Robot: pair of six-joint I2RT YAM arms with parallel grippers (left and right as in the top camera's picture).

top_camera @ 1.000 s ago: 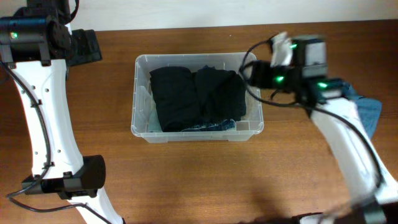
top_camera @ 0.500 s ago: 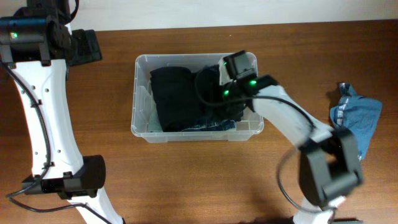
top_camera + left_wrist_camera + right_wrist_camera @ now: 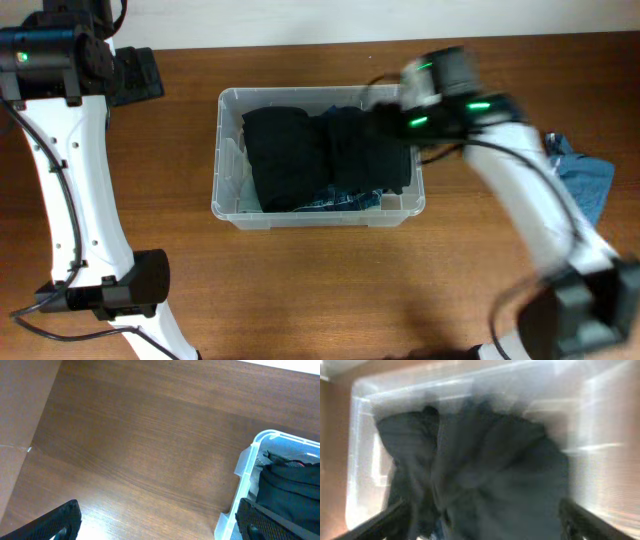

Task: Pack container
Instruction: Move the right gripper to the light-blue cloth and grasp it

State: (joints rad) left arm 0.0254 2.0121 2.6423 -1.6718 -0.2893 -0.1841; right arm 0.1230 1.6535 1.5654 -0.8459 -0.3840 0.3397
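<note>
The clear plastic container (image 3: 215,150) stands mid-table and holds folded black clothes (image 3: 285,155) over a bit of denim (image 3: 345,202). My right gripper (image 3: 385,125) is over the container's right half, above the black clothes. The right wrist view is blurred; its fingers (image 3: 395,517) stand wide apart over the black clothes (image 3: 485,470) inside the container (image 3: 360,435), holding nothing. My left gripper (image 3: 140,78) is at the far left, open and empty (image 3: 160,527), with the container's corner (image 3: 250,460) and the black cloth (image 3: 295,480) to its right.
A crumpled blue garment (image 3: 590,185) lies on the wooden table to the right of the container, partly under the right arm. The left arm's base (image 3: 130,285) stands at the front left.
My right arm swung from the container's right side in over its right half, then its wrist shifted back to the right. The left arm has not moved.
</note>
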